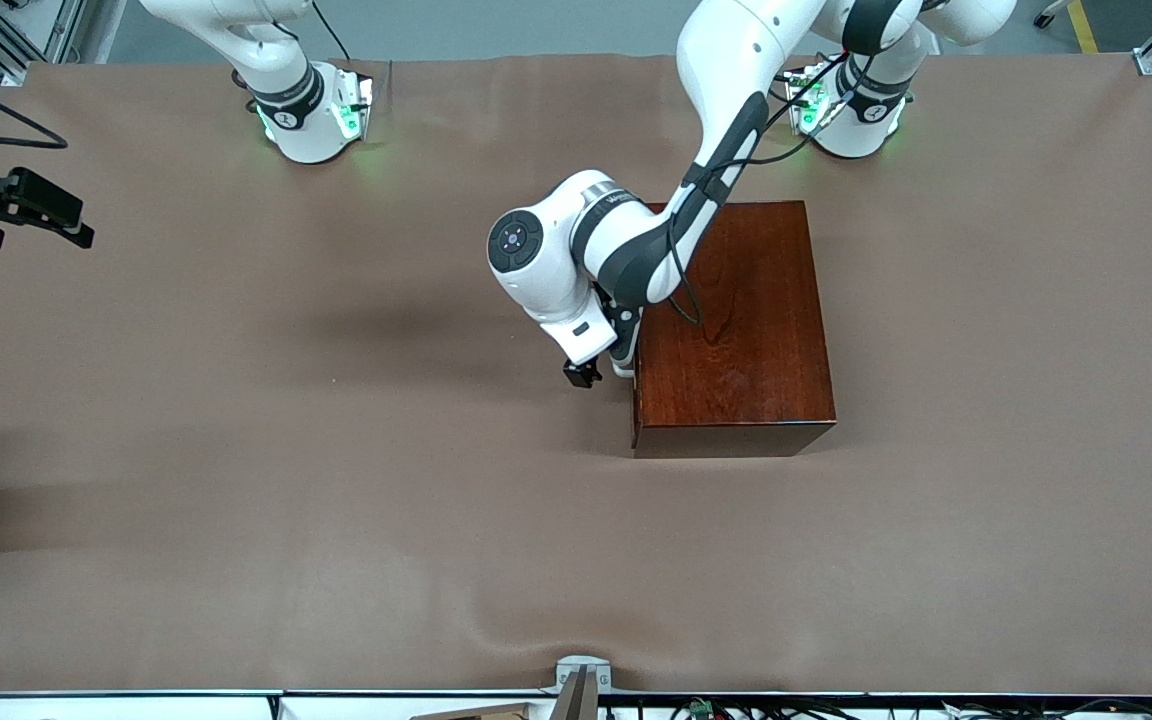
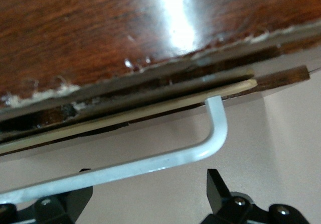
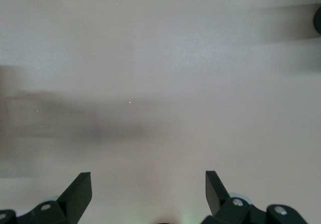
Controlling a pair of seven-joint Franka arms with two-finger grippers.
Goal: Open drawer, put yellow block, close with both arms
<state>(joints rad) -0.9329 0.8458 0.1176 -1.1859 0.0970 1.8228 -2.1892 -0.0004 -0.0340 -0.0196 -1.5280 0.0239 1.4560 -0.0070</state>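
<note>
left hand (image 2: 149, 196) open at drawer handle (image 2: 150, 162)

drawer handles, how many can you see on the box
1: a white bar handle on the drawer front, at the box's side toward the right arm's end. Other sides may hide more.

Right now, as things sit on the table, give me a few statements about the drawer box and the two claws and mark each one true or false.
1. The left claw is open at the drawer's white handle. True.
2. The right claw grips a yellow block. False: it is open and empty over the bare table, and no yellow block shows.
3. The drawer is pulled fully out of the box. False: its front sits nearly flush, with only a narrow gap.
4. The handle is on the side of the box toward the right arm's end of the table. True.
</note>
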